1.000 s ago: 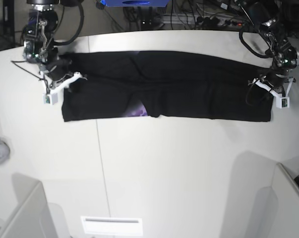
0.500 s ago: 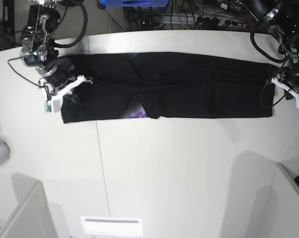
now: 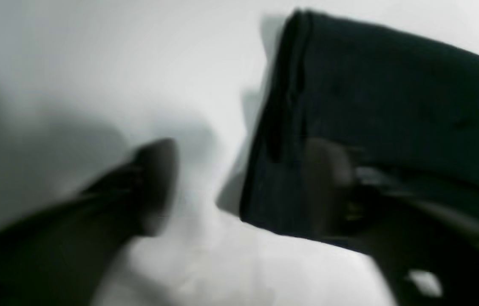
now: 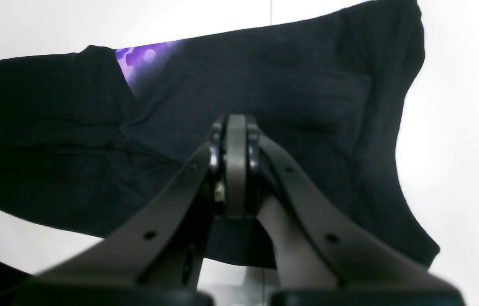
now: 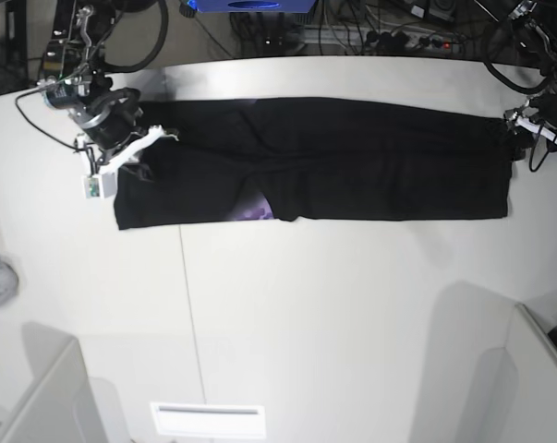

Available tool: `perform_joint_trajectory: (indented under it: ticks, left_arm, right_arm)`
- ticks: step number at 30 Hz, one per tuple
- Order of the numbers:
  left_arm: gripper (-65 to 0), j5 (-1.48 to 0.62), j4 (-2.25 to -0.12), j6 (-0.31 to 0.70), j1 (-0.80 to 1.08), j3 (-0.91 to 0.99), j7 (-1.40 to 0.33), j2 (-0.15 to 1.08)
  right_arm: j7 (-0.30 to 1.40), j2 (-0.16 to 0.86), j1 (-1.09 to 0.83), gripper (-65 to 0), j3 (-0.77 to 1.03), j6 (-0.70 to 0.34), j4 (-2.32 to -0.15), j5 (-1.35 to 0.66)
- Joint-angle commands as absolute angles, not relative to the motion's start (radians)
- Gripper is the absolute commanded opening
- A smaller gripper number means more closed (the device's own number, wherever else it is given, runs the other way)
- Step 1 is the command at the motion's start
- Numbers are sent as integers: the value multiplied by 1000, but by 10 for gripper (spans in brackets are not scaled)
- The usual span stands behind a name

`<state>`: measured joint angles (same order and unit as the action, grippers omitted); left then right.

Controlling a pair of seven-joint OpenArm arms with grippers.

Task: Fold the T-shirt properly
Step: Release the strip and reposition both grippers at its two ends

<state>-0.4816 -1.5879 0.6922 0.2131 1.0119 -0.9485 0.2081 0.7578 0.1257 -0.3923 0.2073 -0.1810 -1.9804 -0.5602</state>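
Black cloth, the T-shirt (image 5: 315, 172), lies flat on a white table (image 5: 333, 314) as a long band running side to side across the far half of the base view; a small patch of purple print (image 5: 257, 210) peeks out at a fold along its near edge, left of centre.

On the left of the base view the right gripper (image 5: 121, 159) sits over the shirt's left end, its white fingers (image 5: 158, 137) above the cloth; in the right wrist view that gripper (image 4: 236, 170) has its two dark fingers pressed together, tip against tip, with the shirt (image 4: 265, 119) spread beyond them and the purple print (image 4: 137, 57) at the upper left; whether any cloth is pinched between the tips cannot be told.

On the right of the base view the left gripper (image 5: 541, 129) is at the frame's edge, just beside the shirt's right end; the left wrist view is heavily blurred; its gripper (image 3: 243, 187) has the fingers spread apart, one finger (image 3: 154, 182) over bare table (image 3: 94, 63) and the other finger (image 3: 328, 191) in front of the shirt's folded edge (image 3: 392, 106); nothing lies between them.

A grey seam line (image 5: 187, 305) crosses the table below the shirt; cables and equipment (image 5: 352, 28) crowd the background past the far edge.
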Motion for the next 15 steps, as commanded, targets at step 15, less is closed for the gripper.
perform_joint_trajectory:
  ticks: [15]
  left_arm:
    - [-13, -509, -1323, 698, 122, 875, -837, 286]
  right_arm:
    - [734, 130, -432, -650, 209, -189, -2000, -570]
